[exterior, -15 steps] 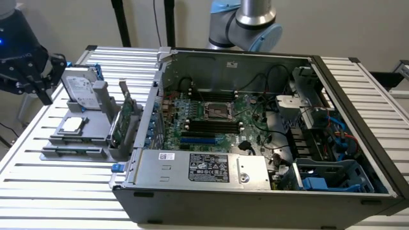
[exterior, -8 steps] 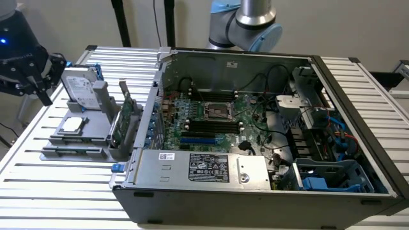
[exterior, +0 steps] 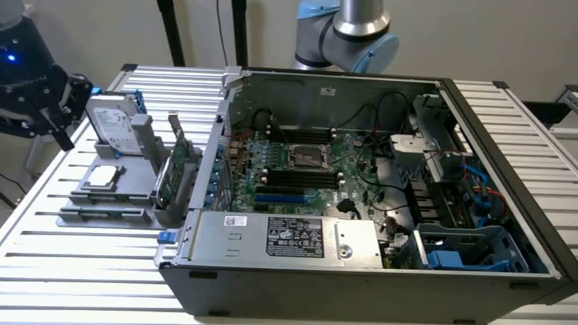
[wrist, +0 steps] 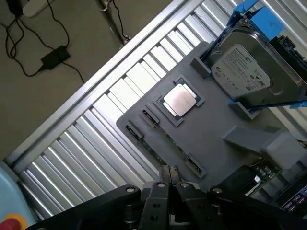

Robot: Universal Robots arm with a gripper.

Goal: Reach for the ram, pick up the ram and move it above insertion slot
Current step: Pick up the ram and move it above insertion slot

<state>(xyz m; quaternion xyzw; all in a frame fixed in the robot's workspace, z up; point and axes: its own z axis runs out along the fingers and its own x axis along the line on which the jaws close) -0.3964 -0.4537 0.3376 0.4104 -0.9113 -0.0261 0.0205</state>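
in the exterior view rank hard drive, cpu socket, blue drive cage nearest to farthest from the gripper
1. hard drive, exterior view's left, just beside the gripper
2. cpu socket, toward the middle
3. blue drive cage, exterior view's right

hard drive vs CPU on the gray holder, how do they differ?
Pose: hard drive stands on edge; CPU lies flat in a recess. Size: hard drive is far bigger than the CPU. Look: hard drive has a white label and blue bracket; CPU has a plain metal lid. Both sit on the gray holder.
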